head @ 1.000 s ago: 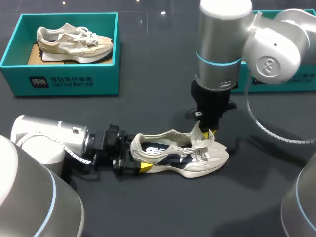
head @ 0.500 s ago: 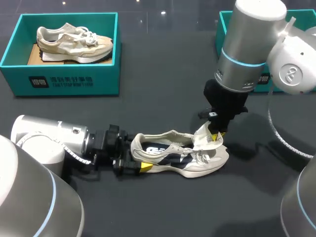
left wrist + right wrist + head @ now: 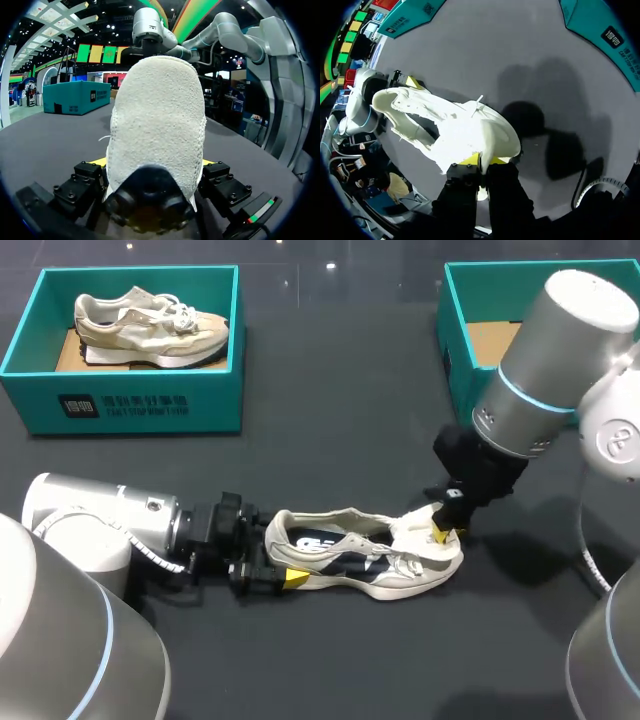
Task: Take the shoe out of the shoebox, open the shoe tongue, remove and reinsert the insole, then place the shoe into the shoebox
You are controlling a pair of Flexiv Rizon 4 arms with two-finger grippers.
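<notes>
Low and left of centre in the head view, the left claw (image 3: 278,568) is clamped on the heel of the white-and-navy mesh sneaker (image 3: 360,555). The sneaker stands on its sole on the dark grey counter (image 3: 330,440), outside both boxes. At its toe end the right claw (image 3: 440,530) pinches the white fabric tongue (image 3: 412,530). Within the last second that arm has swung from upright over the laces to a lean toward the frame's right, dragging the tongue forward. The dark insole (image 3: 318,540) now looks reachable. Farther off, the empty teal cardboard shoebox (image 3: 455,340) at upper right is uncovered. A second teal shoebox (image 3: 150,400) at upper left holds a beige sneaker (image 3: 150,328).
</notes>
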